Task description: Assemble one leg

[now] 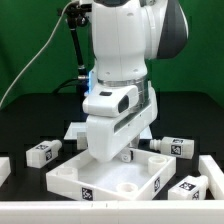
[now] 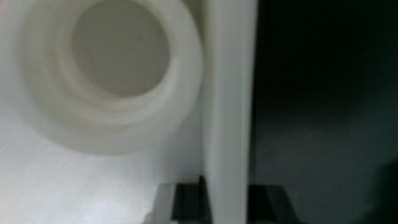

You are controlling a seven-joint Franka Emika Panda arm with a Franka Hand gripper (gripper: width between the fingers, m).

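The large white square tray-like piece lies at the middle of the table. My gripper is down at its far rim, largely hidden by the hand. In the wrist view the piece's upright rim wall runs between my two dark fingers, which press against it from both sides. My gripper is shut on that rim. A round corner hole of the piece lies right beside the rim. Three legs lie loose on the table: one at the exterior view's left, two at its right.
A white block sits at the exterior view's left edge and a long white bar at its right edge. The table is black, with a green backdrop behind. A black cable hangs behind the arm.
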